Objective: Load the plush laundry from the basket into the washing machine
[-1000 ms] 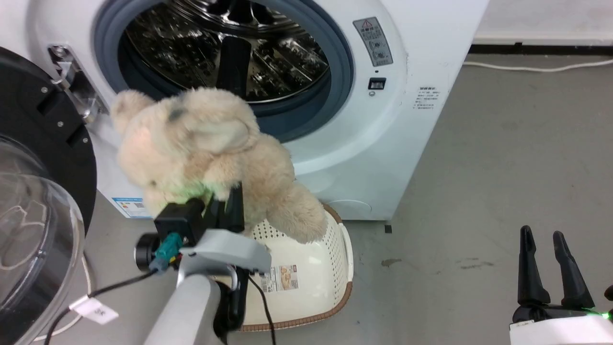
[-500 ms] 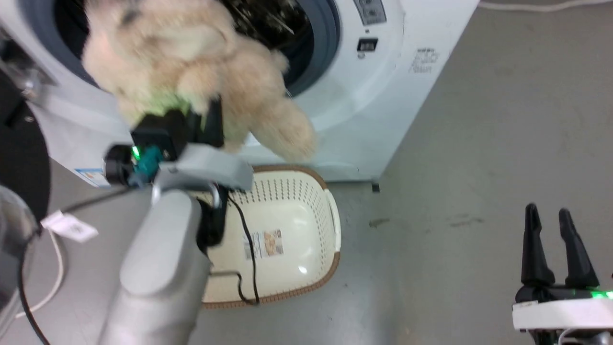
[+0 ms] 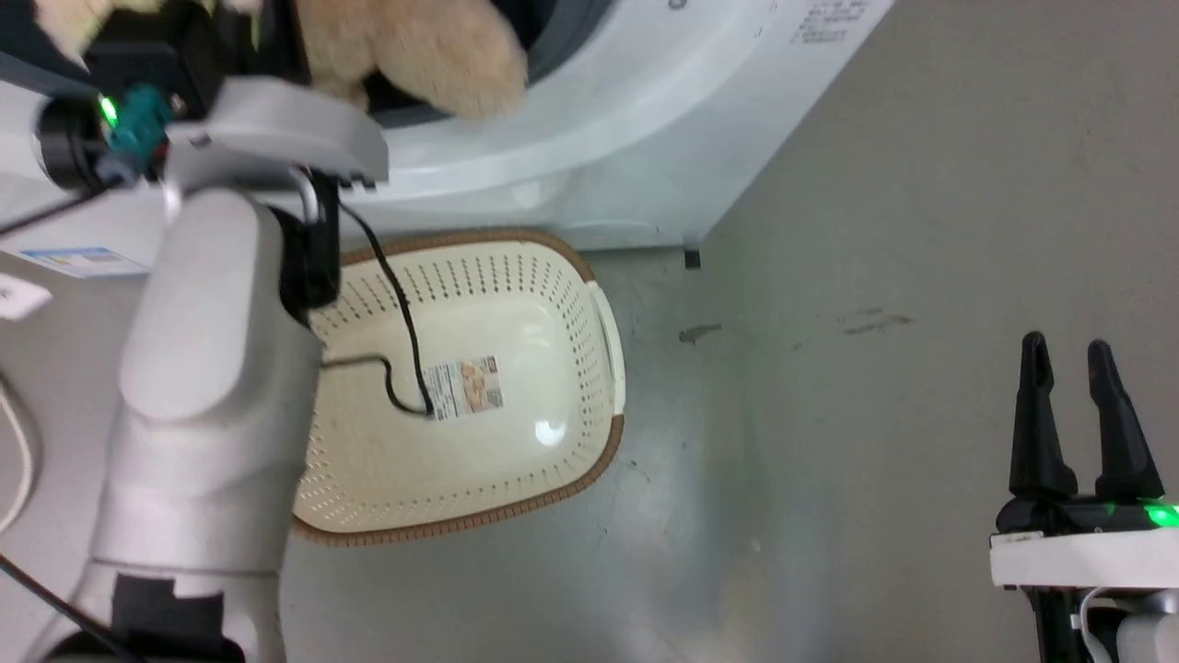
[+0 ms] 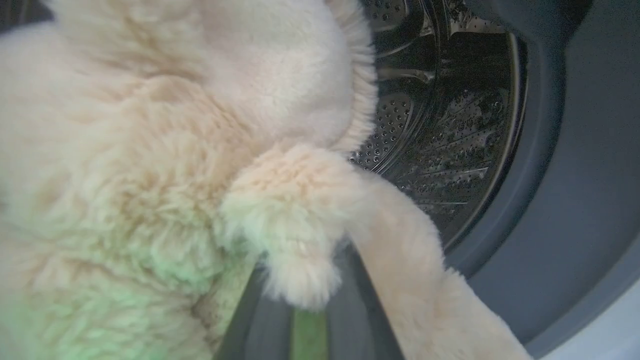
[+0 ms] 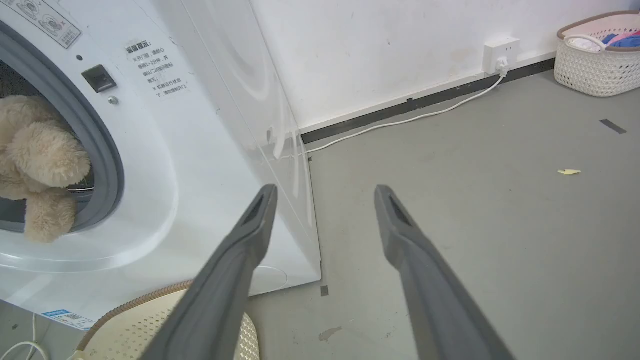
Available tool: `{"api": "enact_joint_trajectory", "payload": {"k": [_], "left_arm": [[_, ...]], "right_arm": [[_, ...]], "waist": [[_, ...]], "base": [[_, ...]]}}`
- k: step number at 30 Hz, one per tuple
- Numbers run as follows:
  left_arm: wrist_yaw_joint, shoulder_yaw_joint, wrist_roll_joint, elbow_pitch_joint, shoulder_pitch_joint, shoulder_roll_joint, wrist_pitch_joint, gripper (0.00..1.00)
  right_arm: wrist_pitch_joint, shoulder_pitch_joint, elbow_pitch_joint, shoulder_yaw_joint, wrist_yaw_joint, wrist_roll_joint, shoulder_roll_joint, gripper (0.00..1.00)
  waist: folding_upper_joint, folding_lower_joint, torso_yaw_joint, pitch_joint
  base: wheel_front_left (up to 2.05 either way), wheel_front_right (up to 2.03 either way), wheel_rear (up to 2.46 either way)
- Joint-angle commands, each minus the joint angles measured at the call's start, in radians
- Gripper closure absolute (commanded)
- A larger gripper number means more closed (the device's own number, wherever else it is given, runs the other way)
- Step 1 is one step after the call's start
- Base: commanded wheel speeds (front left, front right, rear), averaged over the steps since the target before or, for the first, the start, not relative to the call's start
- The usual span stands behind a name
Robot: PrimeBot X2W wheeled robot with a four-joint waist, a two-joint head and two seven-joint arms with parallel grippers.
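The plush laundry (image 4: 150,165), a shaggy cream-beige toy, sits in the round grey porthole of the washing machine (image 3: 589,120), in front of the steel drum (image 4: 450,130). My left gripper (image 4: 305,305) is shut on its fur, with the fingertips buried in it. From the right wrist the plush laundry (image 5: 40,165) shows with one limb hanging over the grey gasket. The basket (image 3: 516,276) stands on the floor under the porthole, holding just its paper label. My right gripper (image 3: 1068,368) hangs open at the lower right, far from the machine, with nothing between its fingers.
My left forearm (image 3: 212,387) and its black cable cross over the basket's left side. Bare grey floor lies to the machine's right. A white cable (image 5: 400,122) runs along the wall to a socket. A second woven basket (image 5: 597,55) with clothes stands far off by the wall.
The left arm has carried the plush forward from above the basket into the porthole. The head camera has tilted down, shifting the whole picture. The right gripper stays open.
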Motion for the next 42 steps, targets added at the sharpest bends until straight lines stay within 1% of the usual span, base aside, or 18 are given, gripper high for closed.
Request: {"api": "enact_joint_trajectory", "payload": {"k": [1, 3, 5, 6, 7, 8, 9, 10, 17, 31, 35, 42], "left_arm": [[0.004, 0.003, 0.018, 0.002, -0.050, 0.015, -0.006, 1.00], [0.003, 0.002, 0.024, 0.008, -0.068, 0.021, -0.006, 1.00], [0.001, 0.001, 0.037, 0.024, -0.127, 0.037, -0.006, 1.00], [0.001, 0.001, 0.037, 0.024, -0.127, 0.037, -0.006, 1.00], [-0.001, 0.002, 0.044, 0.037, -0.168, 0.048, -0.006, 1.00], [-0.001, 0.002, 0.044, 0.037, -0.168, 0.048, -0.006, 1.00], [-0.001, 0.004, 0.048, 0.049, -0.211, 0.058, -0.006, 1.00], [-0.001, 0.004, 0.048, 0.049, -0.211, 0.058, -0.006, 1.00], [0.002, 0.016, 0.054, 0.081, -0.360, 0.098, -0.001, 1.00], [-0.014, -0.029, 0.119, 0.102, -0.657, 0.193, 0.077, 1.00], [-0.021, -0.043, 0.128, 0.115, -0.704, 0.202, 0.102, 1.00], [-0.025, -0.049, 0.116, 0.157, -0.728, 0.204, 0.105, 1.00]], "right_arm": [[-0.003, -0.023, -0.012, 0.003, 0.001, 0.009, -0.001, 0.00], [-0.003, -0.026, -0.015, 0.004, 0.001, 0.010, -0.001, 0.00], [-0.003, -0.030, -0.023, 0.010, 0.001, 0.011, -0.001, 0.00], [-0.003, -0.030, -0.023, 0.010, 0.001, 0.011, -0.001, 0.00], [-0.003, -0.032, -0.027, 0.015, 0.001, 0.013, -0.001, 0.00], [-0.003, -0.032, -0.027, 0.015, 0.001, 0.013, -0.001, 0.00], [-0.003, -0.035, -0.032, 0.018, 0.001, 0.016, -0.001, 0.00], [-0.003, -0.035, -0.032, 0.018, 0.001, 0.016, -0.001, 0.00], [-0.003, -0.044, -0.051, 0.025, 0.001, 0.027, -0.001, 0.00], [-0.003, -0.075, -0.098, 0.040, 0.001, 0.052, -0.001, 0.00], [-0.003, -0.078, -0.109, 0.040, 0.001, 0.053, -0.001, 0.00], [-0.003, -0.083, -0.124, 0.034, 0.001, 0.043, -0.001, 0.00]], "waist": [[0.0000, -0.0002, -0.017, 0.047], [0.0000, -0.0002, -0.019, 0.059], [0.0000, -0.0002, -0.024, 0.096], [0.0000, -0.0002, -0.024, 0.096], [0.0000, -0.0002, -0.026, 0.120], [0.0000, -0.0002, -0.026, 0.120], [0.0000, -0.0002, -0.028, 0.144], [0.0000, -0.0002, -0.028, 0.144], [0.0000, -0.0002, -0.044, 0.225], [0.0000, -0.0002, -0.075, 0.373], [0.0000, -0.0002, -0.075, 0.407], [0.0000, -0.0002, -0.066, 0.439]], "base": [[0.00, 0.00, 0.00], [0.00, 0.00, 0.00], [0.00, 0.00, 0.00], [0.00, 0.00, 0.00], [0.00, 0.00, 0.00], [0.00, 0.00, 0.00], [0.00, 0.00, 0.00], [0.00, 0.00, 0.00], [0.00, 0.00, 0.00], [0.00, 0.00, 0.00], [0.00, 0.00, 0.00], [0.00, 0.00, 0.00]]}}
